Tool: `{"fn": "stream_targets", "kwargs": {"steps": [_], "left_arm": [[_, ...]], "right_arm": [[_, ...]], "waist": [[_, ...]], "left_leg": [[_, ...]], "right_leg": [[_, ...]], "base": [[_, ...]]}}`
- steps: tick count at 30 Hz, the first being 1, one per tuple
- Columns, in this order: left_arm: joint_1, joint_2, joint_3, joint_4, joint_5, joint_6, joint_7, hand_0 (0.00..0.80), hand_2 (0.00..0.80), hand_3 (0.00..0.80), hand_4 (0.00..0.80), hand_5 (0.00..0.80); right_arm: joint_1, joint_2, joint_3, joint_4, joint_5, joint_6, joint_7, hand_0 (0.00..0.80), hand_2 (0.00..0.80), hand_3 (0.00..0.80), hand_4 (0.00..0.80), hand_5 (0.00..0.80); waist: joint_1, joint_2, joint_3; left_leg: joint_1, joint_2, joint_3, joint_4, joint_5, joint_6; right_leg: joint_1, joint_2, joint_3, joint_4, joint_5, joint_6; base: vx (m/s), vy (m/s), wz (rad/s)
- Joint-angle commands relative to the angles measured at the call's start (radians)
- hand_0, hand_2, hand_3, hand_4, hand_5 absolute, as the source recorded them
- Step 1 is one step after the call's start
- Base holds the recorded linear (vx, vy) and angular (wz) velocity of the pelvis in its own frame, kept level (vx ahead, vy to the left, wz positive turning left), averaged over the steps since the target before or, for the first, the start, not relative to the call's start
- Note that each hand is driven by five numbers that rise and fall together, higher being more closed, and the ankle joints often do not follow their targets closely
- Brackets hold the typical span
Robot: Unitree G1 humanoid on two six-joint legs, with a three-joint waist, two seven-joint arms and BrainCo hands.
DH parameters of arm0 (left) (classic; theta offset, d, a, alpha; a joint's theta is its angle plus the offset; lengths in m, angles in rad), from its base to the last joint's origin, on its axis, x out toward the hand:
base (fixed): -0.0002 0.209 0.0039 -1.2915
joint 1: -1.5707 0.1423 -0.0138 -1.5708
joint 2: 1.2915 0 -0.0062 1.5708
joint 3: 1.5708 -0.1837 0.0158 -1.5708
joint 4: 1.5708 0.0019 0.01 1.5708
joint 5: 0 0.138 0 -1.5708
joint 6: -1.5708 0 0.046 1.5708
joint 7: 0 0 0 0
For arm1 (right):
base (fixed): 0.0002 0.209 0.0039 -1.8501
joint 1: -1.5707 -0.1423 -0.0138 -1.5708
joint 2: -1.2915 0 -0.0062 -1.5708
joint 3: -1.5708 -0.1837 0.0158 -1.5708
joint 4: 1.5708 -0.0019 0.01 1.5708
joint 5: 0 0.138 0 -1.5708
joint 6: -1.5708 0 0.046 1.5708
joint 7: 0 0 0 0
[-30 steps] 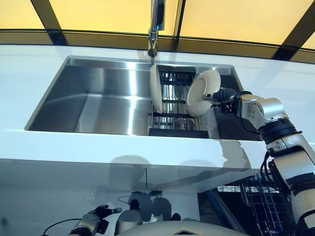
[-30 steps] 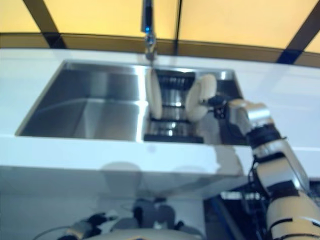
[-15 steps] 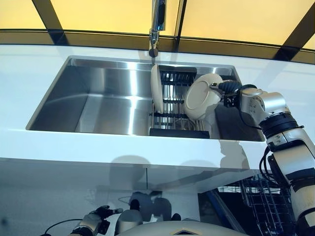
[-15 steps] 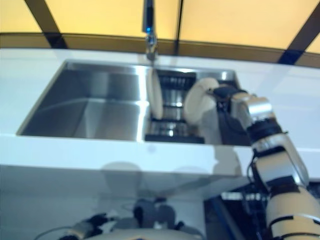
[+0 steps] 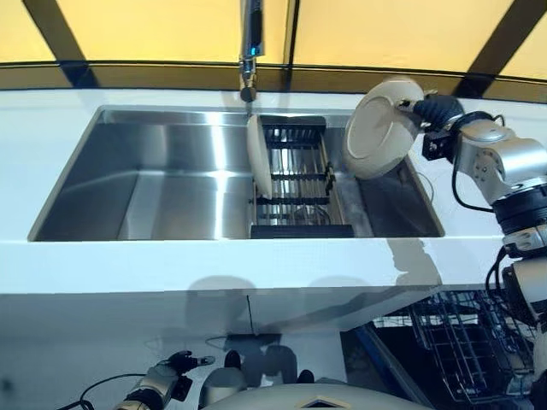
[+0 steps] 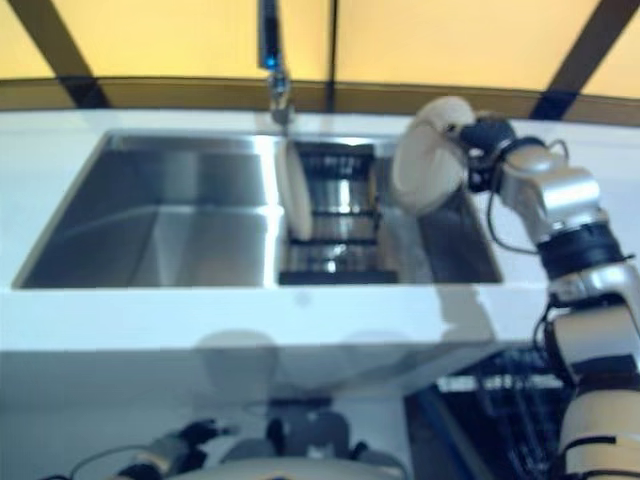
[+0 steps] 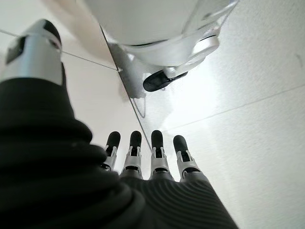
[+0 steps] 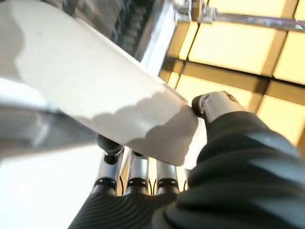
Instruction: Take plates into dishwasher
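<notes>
Above the right end of the sink, a round cream plate is hanging clear of the drying rack, pinched at its rim by the right hand. The fingers are lying along the back of the plate with the thumb hooked over its edge, so the grip is clamping the rim. A second ago this plate was still down at the rack, leaning among the wires; it is now sitting higher and further right, over the sink's far corner. On that evidence the lift-out is done and the carry toward the dishwasher basket, showing as dark wire below the counter on the right, is beginning.

A second plate is remaining upright on edge in the rack, just under the tap, so the task is roughly half pending.

Both plates are looking smooth, glazed and shallow. The sink is brushed steel with sharp corners; the rack is dark ribbed wire; the counter is glossy white.

The left hand is hanging low near the floor, fingers straight and parted, holding nothing.
</notes>
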Motion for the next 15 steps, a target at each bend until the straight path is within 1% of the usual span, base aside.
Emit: {"fn": "stream_targets", "kwargs": {"steps": [1,4,5,10,11,15], "left_arm": [[-0.055,0.014,-0.061,0.074,0.044,-0.008,-0.013,0.0,0.0,0.0,0.0,0.0],[-0.052,0.013,-0.059,0.08,0.034,-0.013,-0.009,0.0,0.0,0.0,0.0,0.0],[-0.051,0.013,-0.052,0.081,0.037,-0.01,-0.01,0.0,0.0,0.0,0.0,0.0],[-0.049,0.02,-0.045,0.085,0.049,-0.016,-0.006,0.0,0.0,0.0,0.0,0.0],[-0.05,0.021,-0.041,0.085,0.049,-0.017,-0.002,0.0,0.0,0.0,0.0,0.0],[-0.047,0.029,-0.03,0.08,0.061,-0.024,0.0,0.0,0.0,0.0,0.0,0.0]], "right_arm": [[-0.129,-0.099,-0.004,-0.028,-0.017,-0.089,-0.002,0.8,0.8,0.8,0.8,0.8],[-0.128,-0.136,-0.012,-0.056,-0.03,-0.087,0.007,0.8,0.8,0.8,0.8,0.8],[-0.117,-0.166,-0.023,-0.072,-0.049,-0.085,0.013,0.8,0.8,0.8,0.8,0.8],[-0.087,-0.245,-0.052,-0.094,-0.068,-0.088,0.031,0.8,0.8,0.8,0.8,0.8],[-0.069,-0.258,-0.064,-0.109,-0.075,-0.076,0.036,0.8,0.8,0.8,0.8,0.8],[0.008,-0.296,-0.12,-0.128,-0.111,-0.071,0.051,0.8,0.8,0.8,0.8,0.8]], "waist": [[-0.007,-0.05,-0.056],[-0.024,-0.054,-0.061],[-0.039,-0.058,-0.063],[-0.068,-0.065,-0.067],[-0.077,-0.066,-0.067],[-0.099,-0.066,-0.064]], "left_leg": [[0.071,0.021,0.061,0.009,-0.098,-0.027],[0.074,0.019,0.072,0.009,-0.102,-0.024],[0.077,0.016,0.078,0.008,-0.106,-0.02],[0.082,0.01,0.094,0.008,-0.116,-0.008],[0.084,0.009,0.099,0.009,-0.119,-0.006],[0.087,0.009,0.111,0.009,-0.125,0.004]], "right_leg": [[-0.034,-0.052,0.065,0.007,0.037,0.093],[-0.043,-0.049,0.082,0.008,0.043,0.097],[-0.049,-0.047,0.097,0.009,0.046,0.099],[-0.067,-0.041,0.13,0.011,0.056,0.105],[-0.071,-0.041,0.138,0.012,0.059,0.107],[-0.084,-0.036,0.162,0.016,0.064,0.112]], "base": [[-0.005,0.046,-0.28],[-0.001,0.037,-0.24],[-0.005,0.031,-0.23],[-0.01,0.017,-0.23],[-0.004,0.007,-0.18],[-0.014,-0.004,-0.2]]}}
